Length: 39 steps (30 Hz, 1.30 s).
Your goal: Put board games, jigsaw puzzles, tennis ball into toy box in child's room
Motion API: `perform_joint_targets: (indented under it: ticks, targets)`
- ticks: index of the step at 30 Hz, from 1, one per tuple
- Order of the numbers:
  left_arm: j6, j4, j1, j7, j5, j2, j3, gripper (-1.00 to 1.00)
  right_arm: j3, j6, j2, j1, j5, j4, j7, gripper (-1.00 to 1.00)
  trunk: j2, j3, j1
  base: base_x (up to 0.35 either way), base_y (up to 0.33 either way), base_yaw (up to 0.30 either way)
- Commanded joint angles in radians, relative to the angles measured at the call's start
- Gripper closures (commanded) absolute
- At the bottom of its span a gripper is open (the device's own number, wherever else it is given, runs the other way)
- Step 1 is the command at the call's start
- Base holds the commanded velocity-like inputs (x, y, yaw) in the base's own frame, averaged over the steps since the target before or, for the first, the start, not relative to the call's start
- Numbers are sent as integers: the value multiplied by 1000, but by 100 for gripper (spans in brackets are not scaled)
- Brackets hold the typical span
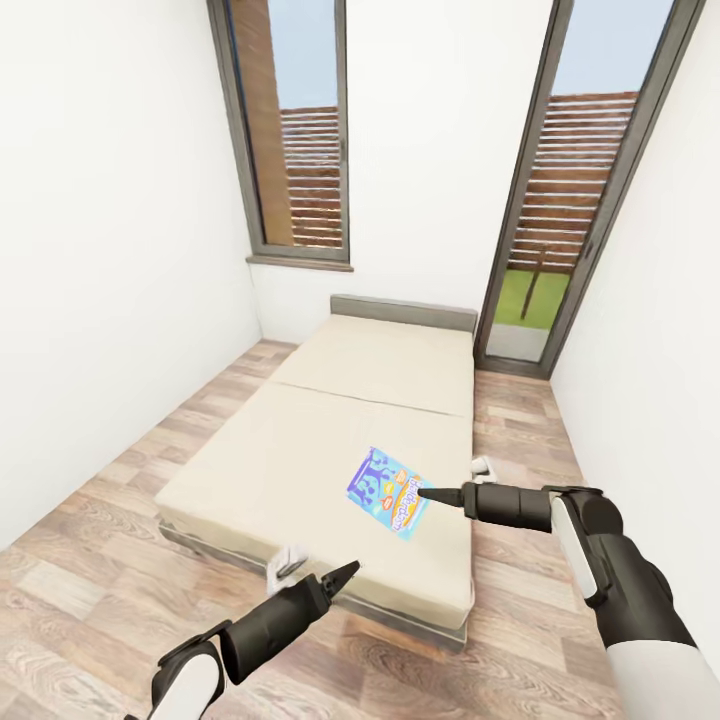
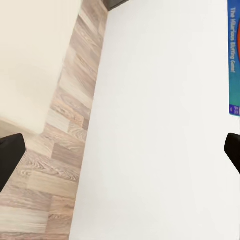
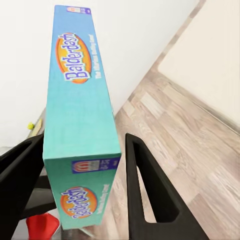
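Head view: you face the bed [image 1: 330, 440], beige mattress on a grey frame, with one blue board game [image 1: 388, 490] held above it by your right tool; no game shows on the mattress, so by the look of it this one is yet to be carried to the toy box, and the bench items cannot be judged from here. Your right tool [image 1: 425, 494] has its tips on the box's near edge; your left tool [image 1: 345, 573] hangs over the foot of the bed, tips together in this view, holding nothing. Left wrist view: left tool [image 2: 120, 155] fingers stand at the two far edges of the picture, wide apart, nothing between them; a blue box edge [image 2: 234, 57] reads "The Hilarious Bluffing Game". Right wrist view: right tool [image 3: 82, 170] spread around the blue box [image 3: 80, 100], a finger on each side, holding it. Lettering reads "Balderdash", on the long side and again on the end panel.
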Motion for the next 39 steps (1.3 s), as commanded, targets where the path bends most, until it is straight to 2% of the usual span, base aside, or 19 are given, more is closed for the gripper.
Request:
perform_joint_targets:
  ticks: [1,8,16,39]
  targets:
    - [2,0,0,-1,3,1,1,-100,-1,7,0,-1,-5,-1,2,100,-2,-2,1,-5,0,294]
    - [2,0,9,-2,5,-3,39,-100,-1,6,0,0,-5,-1,1,100,-2,-2,1,-3,0,294]
    - [2,0,19,-3,6,-5,59,-100,-1,5,-1,-1,-5,-1,1,100,-2,-2,1,-1,0,295]
    - [2,0,22,-1,3,-7,66,-100,-2,3,-1,-1,-5,-1,-4,100,-2,-2,1,0,0,295]
